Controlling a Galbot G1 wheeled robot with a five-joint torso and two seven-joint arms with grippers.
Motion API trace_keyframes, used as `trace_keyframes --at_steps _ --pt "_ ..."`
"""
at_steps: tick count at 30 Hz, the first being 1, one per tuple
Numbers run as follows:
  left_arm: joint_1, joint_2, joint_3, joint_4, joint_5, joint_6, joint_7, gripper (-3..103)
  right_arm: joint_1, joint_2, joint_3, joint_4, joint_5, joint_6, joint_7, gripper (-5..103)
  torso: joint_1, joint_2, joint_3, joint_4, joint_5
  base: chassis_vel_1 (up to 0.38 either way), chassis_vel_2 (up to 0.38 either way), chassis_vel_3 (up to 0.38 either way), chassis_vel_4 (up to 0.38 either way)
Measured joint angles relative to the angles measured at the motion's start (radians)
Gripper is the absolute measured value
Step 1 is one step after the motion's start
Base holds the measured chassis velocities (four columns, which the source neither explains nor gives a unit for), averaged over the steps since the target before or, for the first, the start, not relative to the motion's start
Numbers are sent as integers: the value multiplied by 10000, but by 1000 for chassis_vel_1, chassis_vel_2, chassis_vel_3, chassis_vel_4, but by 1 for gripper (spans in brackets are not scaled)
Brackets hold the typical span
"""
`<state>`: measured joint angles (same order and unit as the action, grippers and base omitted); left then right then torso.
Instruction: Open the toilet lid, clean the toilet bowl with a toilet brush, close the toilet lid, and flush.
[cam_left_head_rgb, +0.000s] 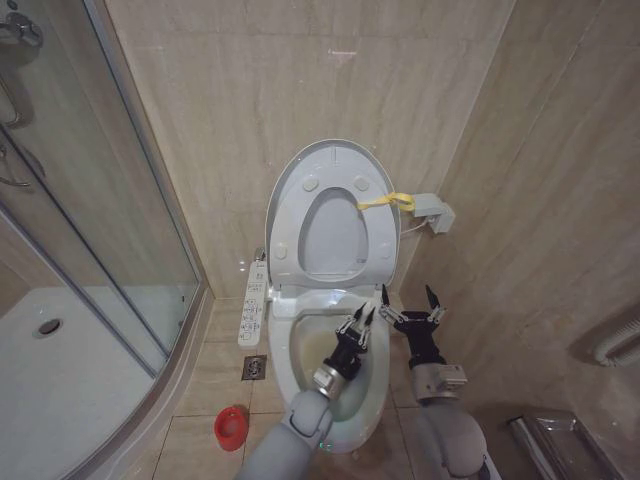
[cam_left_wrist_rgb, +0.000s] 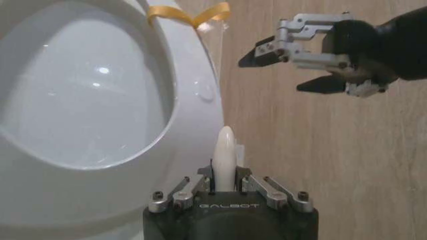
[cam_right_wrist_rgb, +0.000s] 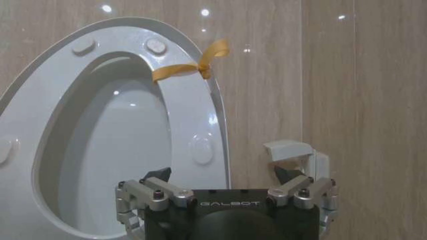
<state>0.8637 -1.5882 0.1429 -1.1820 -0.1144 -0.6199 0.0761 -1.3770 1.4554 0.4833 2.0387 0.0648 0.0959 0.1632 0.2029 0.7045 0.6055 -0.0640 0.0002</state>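
The toilet lid (cam_left_head_rgb: 330, 157) stands raised against the wall, the ring seat up in front of it, with a yellow strap (cam_left_head_rgb: 386, 202) at its right edge. Below lies the white toilet bowl (cam_left_head_rgb: 283, 345). My left gripper (cam_left_head_rgb: 361, 319) hovers over the bowl's right side, shut on the thin white handle of the toilet brush (cam_left_wrist_rgb: 225, 150); the bristle head is hidden. My right gripper (cam_left_head_rgb: 407, 297) is open just right of the bowl, holding nothing. It also shows in the left wrist view (cam_left_wrist_rgb: 287, 70) and in its own view (cam_right_wrist_rgb: 221, 176), facing the lid (cam_right_wrist_rgb: 200, 130).
A red cup holder (cam_left_head_rgb: 230, 428) stands on the floor left of the toilet. A control panel (cam_left_head_rgb: 254, 303) juts out at the bowl's left, above a floor drain (cam_left_head_rgb: 254, 367). The glass shower enclosure (cam_left_head_rgb: 90, 250) fills the left side. A white box (cam_left_head_rgb: 432, 212) hangs on the right wall.
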Motion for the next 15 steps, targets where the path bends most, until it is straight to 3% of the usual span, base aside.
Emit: trace_keyframes --at_steps 15 --pt "-1026 -216 190 795 -263 129 142 21 0 0 1 0 0 0 0 100 0 0 0 -1 -1 0 0 0 0"
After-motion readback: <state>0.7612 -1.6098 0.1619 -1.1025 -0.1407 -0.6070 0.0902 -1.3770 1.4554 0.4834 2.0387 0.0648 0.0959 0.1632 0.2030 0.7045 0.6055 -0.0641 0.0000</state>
